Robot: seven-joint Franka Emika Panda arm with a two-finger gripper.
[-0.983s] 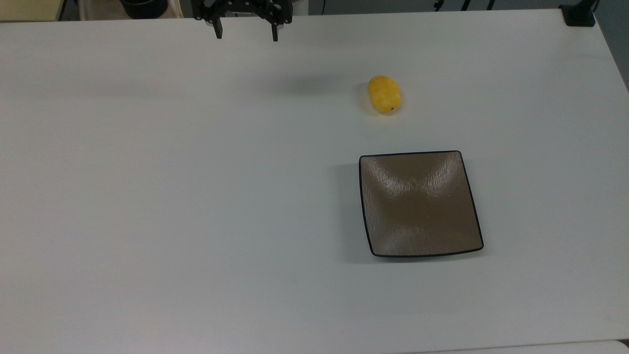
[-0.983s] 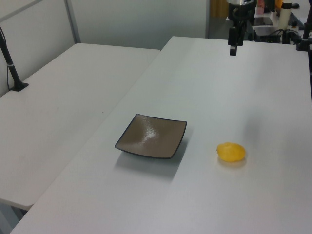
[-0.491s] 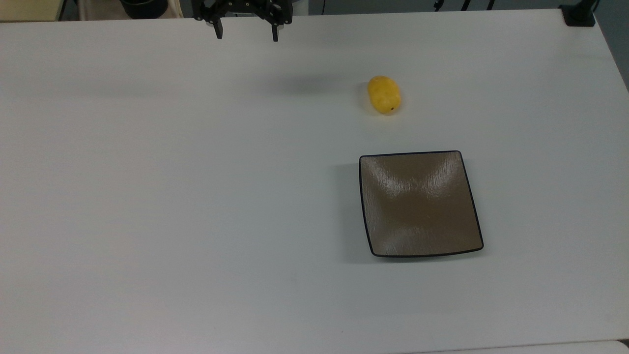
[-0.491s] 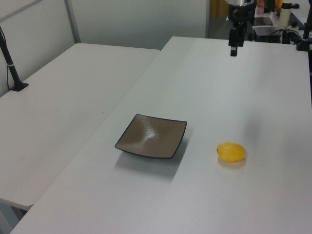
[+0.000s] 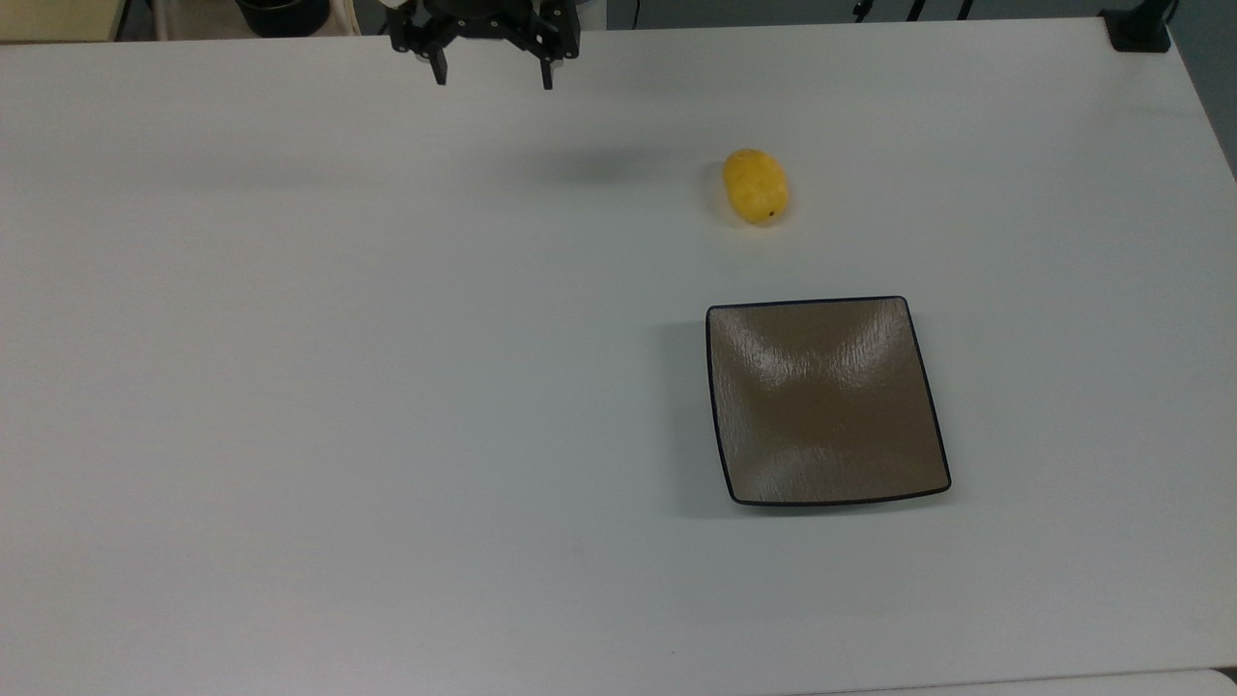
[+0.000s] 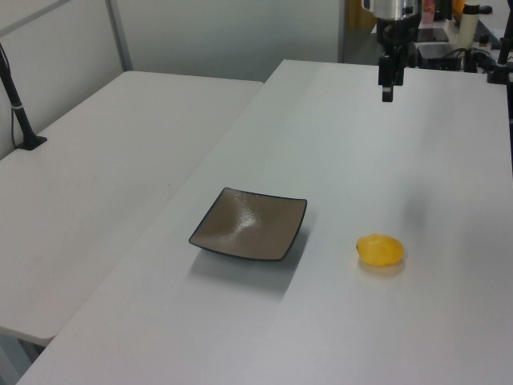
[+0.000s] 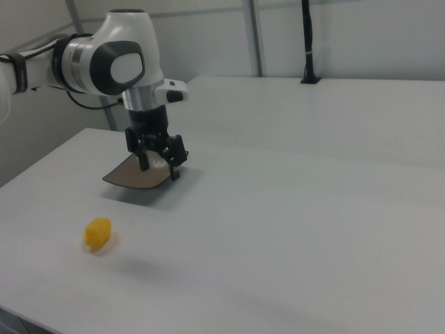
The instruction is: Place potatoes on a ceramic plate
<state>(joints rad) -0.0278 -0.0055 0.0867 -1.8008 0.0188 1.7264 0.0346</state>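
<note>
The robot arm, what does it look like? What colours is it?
The arm is fat, round and glossy white, with dark grey patches at its joints and a silvery metal ring at the wrist. A thin black cable trails behind it. At the end sits a black pincer with two short, straight black fingers. I can see no writing or stickers on it.

A robotics lab or test room: a white Franka arm [image 7: 104, 59] stands over a plain white table [image 5: 387, 387], with a second white table [image 6: 104, 152] alongside and bare grey partition walls [image 6: 224, 32] behind. Black clamped poles [image 7: 306, 42] (apparently equipment mounts) rise from the table edges, and cabled gear [image 6: 449, 48] crowds the far end.
</note>
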